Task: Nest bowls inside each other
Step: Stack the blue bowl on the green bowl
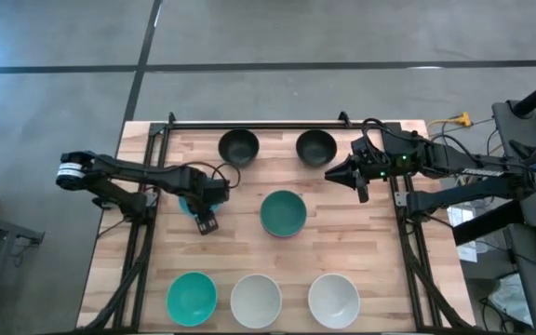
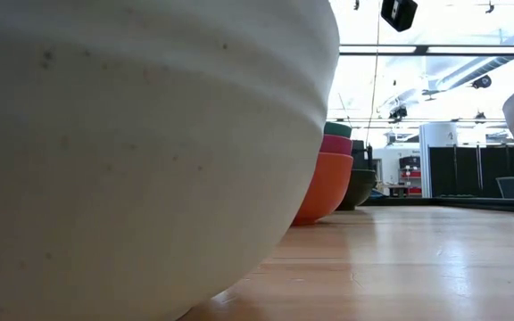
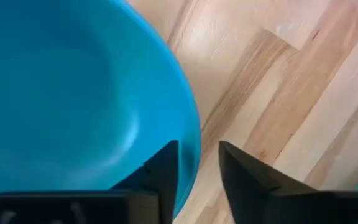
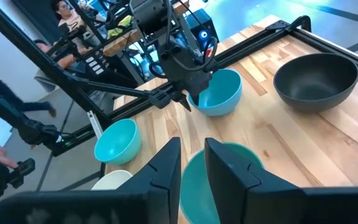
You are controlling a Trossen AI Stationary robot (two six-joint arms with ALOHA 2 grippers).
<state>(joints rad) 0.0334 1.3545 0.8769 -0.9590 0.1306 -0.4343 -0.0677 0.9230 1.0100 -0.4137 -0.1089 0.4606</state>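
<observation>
The blue bowl (image 1: pixel 186 203) (image 3: pixel 73 93) (image 4: pixel 219 93) sits on its base left of the table's middle. My left gripper (image 1: pixel 203 221) (image 3: pixel 197 171) (image 4: pixel 188 102) hangs over its rim, open, one finger inside and one outside, with wood showing between rim and outer finger. A teal bowl (image 1: pixel 283 212) (image 4: pixel 210 180) sits nested in a magenta one and a red one (image 2: pixel 321 183) at the table's middle. My right gripper (image 1: pixel 331 175) (image 4: pixel 192 162) hovers right of that stack, holding nothing, its fingers a narrow gap apart.
Two black bowls (image 1: pixel 238 146) (image 1: pixel 316 147) stand near the far edge. Along the near edge stand a teal bowl (image 1: pixel 192 298) and two white bowls (image 1: pixel 256 301) (image 1: pixel 333 300). Metal frame rails (image 1: pixel 147 186) run along both sides. People show beyond the table in the right wrist view.
</observation>
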